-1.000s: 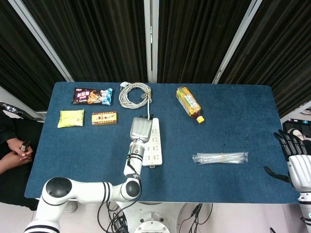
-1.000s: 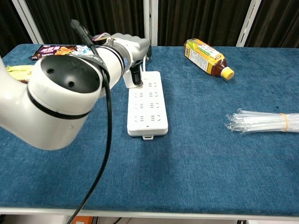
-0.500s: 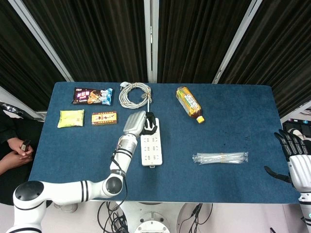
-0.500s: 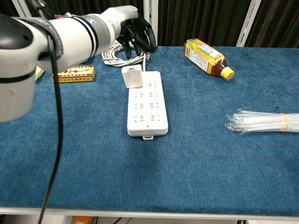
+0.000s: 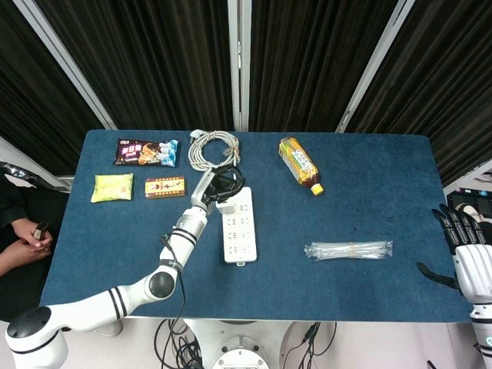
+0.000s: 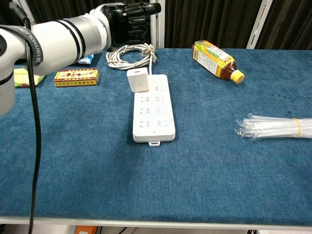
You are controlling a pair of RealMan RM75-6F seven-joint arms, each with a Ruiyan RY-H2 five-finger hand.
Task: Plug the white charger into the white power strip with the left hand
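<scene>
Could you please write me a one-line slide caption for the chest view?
White charger standing in the white power strip, left hand raised above it, holding nothing.

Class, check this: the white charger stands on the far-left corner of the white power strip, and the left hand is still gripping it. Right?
Not quite. The white charger does stand on the far-left corner of the white power strip, but the left hand has let go. The chest view shows it raised clear above the charger, holding nothing.

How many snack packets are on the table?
3, all at the far left: dark packet at the back, yellow packet nearest the edge, red-and-gold packet beside it. None seem hidden.
</scene>
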